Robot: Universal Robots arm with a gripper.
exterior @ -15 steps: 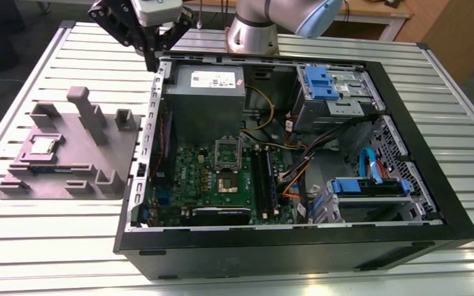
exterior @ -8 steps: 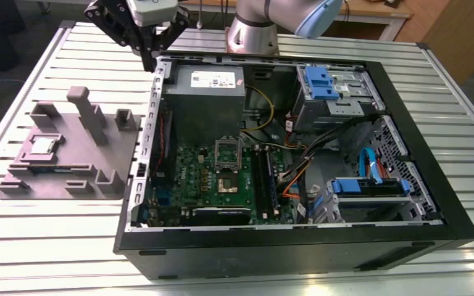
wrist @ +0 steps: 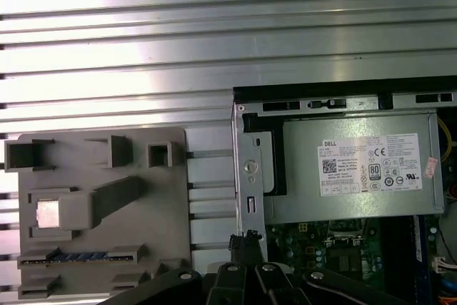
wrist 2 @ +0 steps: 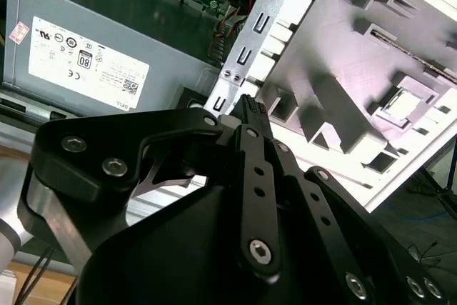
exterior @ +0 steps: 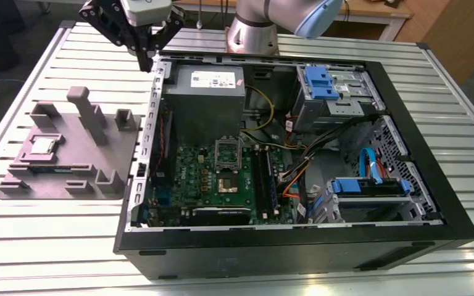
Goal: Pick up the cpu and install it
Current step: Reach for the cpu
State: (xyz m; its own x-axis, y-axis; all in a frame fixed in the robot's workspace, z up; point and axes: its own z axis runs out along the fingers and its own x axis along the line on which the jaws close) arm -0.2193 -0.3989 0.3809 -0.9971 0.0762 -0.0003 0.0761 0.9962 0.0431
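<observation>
The cpu [exterior: 41,146] is a small silvery square lying flat in a recess of the grey moulded tray [exterior: 97,163] on the exterior view's left. It also shows in both wrist views, as the cpu [wrist: 48,213] and the cpu [wrist 2: 405,101]. My gripper [exterior: 145,60] hangs high over the open computer case's back left corner, away from the tray and apart from the cpu. Its black fingertips [wrist 2: 250,105] meet, with nothing between them. The motherboard's metal-framed socket [exterior: 227,179] sits inside the case with its dark centre bare.
The open black computer case [exterior: 418,154] lies on a slatted metal table [exterior: 47,246]. Inside are a grey power supply [wrist: 357,169] with a white label, blue drive brackets [exterior: 320,83] and loose cables. The tray has upright posts [exterior: 81,102].
</observation>
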